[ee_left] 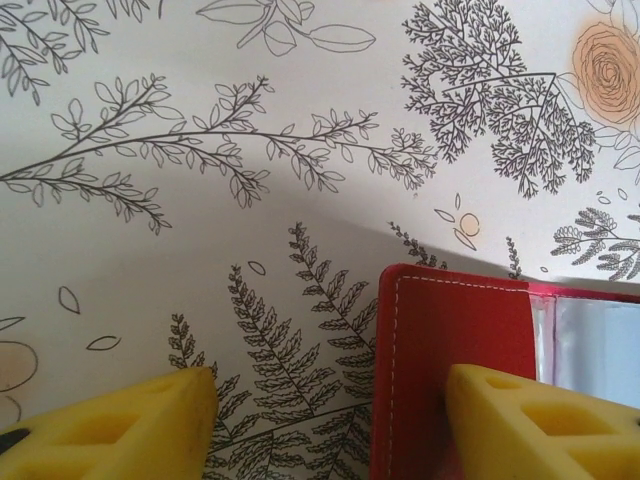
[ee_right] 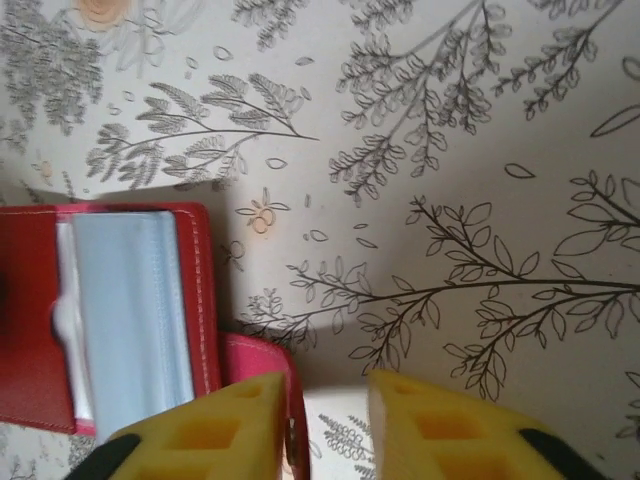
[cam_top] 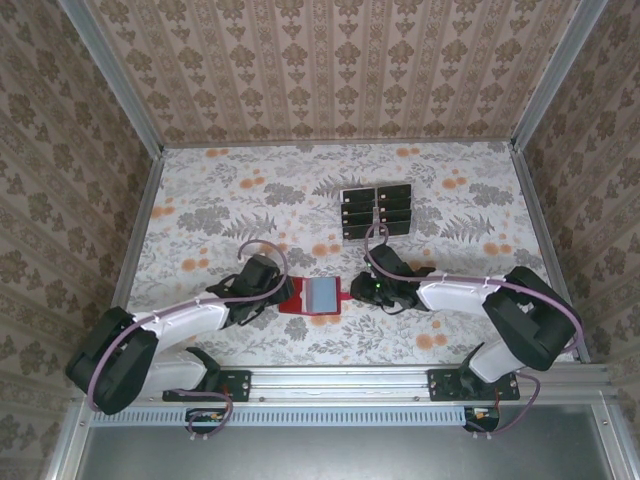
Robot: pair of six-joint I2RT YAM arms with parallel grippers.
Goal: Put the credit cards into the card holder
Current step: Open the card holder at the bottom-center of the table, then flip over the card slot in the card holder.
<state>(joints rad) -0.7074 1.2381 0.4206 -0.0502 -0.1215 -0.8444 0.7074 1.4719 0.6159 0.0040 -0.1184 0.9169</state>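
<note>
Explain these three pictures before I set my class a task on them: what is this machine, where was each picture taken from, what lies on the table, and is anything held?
These are two robot arms bolted at the near edge of a flower-patterned table. One picture looks down from above and behind them; the other two come from a camera on each wrist, so the yellow shapes are that arm's own fingers. On the table lie black credit cards in two columns and an open red card holder with pale plastic sleeves inside. The left gripper stands open, one finger over the holder's red cover. The right gripper is open beside the holder's closure tab. Nothing looks clamped.
</note>
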